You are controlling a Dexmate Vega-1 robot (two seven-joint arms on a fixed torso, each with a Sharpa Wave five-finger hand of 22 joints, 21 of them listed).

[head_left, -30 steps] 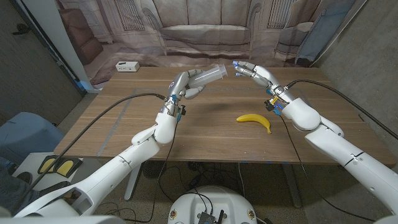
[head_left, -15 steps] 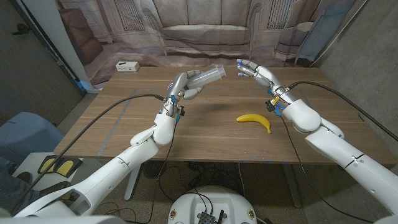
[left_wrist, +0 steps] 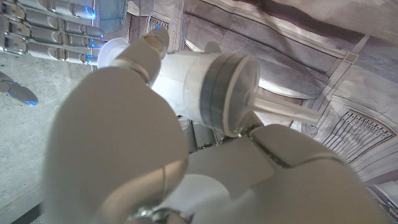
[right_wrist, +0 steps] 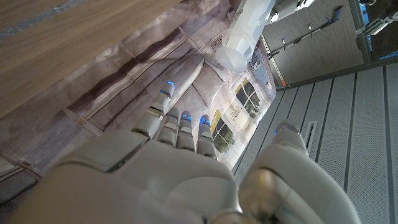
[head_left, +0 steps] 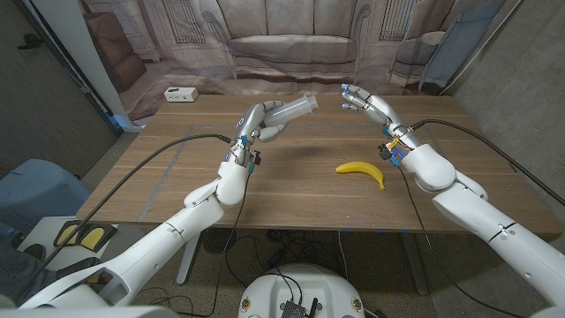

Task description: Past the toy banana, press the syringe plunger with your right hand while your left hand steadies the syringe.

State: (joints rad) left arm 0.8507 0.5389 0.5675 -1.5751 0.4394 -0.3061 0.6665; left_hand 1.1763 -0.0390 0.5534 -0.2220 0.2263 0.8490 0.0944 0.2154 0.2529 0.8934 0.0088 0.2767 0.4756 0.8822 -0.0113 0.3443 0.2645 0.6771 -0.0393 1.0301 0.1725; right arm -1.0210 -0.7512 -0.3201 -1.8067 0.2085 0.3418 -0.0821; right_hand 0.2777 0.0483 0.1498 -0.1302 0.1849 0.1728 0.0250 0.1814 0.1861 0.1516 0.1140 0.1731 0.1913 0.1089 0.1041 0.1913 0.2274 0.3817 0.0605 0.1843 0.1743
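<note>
1. The plunger end of the syringe is hard to make out from the head camera, but its clear barrel stands out against the brown table top.
2. In the left wrist view the left hand's own thumb covers part of the syringe, leaving one round end and a dark ring inside the barrel visible.
3. The syringe is a clear tube, held in the air above the far part of the table, tilted, its free end pointing toward the right hand.
4. The left hand grasps the syringe around its barrel.
5. The right hand is released, fingers apart, close to the syringe's end without touching it.
6. The toy banana lies on the table, nearer the robot, below the right hand.
7. A small white box sits at the far left corner.
</note>
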